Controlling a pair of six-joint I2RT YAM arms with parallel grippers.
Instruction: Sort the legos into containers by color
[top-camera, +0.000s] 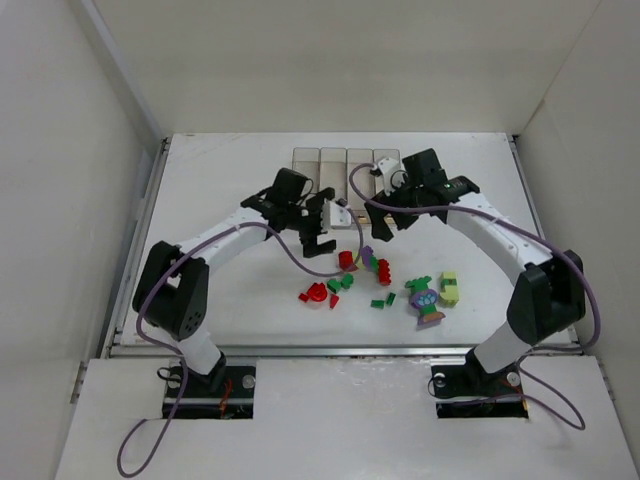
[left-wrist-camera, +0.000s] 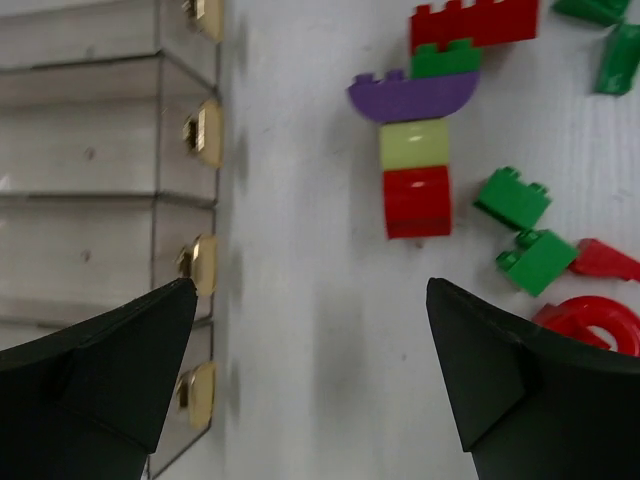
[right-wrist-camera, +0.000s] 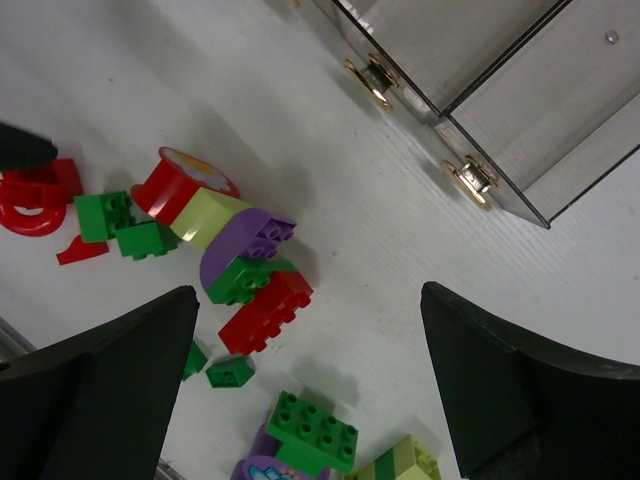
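Looking down from the overhead camera, we see both arms reaching in over the white table (top-camera: 220, 190), their wrists close to the containers (top-camera: 320, 160), a row of four clear bins at the far side. The left gripper (top-camera: 322, 225) hangs with its jaws spread wide and nothing between them. The right gripper (top-camera: 385, 208) stands just as wide apart and also grips nothing. The legos (top-camera: 375, 268) lie scattered on the table, between the bins and the arm bases, and all that we see of them are outside the bins. A lime-yellow brick (top-camera: 449, 288) sits furthest right, just beside a purple-and-green clump (top-camera: 426, 302).

In the left wrist view we find the bins along the left edge, each ending in a yellowish tab (left-wrist-camera: 205, 130). The black fingers (left-wrist-camera: 100, 380) frame bare table. Ahead lies a multicoloured clump (left-wrist-camera: 420, 110), with red, green, a curved purple piece, lime-yellow and red in a line. Near it are two green bricks (left-wrist-camera: 512, 198) and a red ring (left-wrist-camera: 595, 322) partly hidden behind one finger.

In the right wrist view we see that clump (right-wrist-camera: 235, 255) apart from two bin corners at the upper right. A green brick (right-wrist-camera: 318, 430) lies at the bottom edge.
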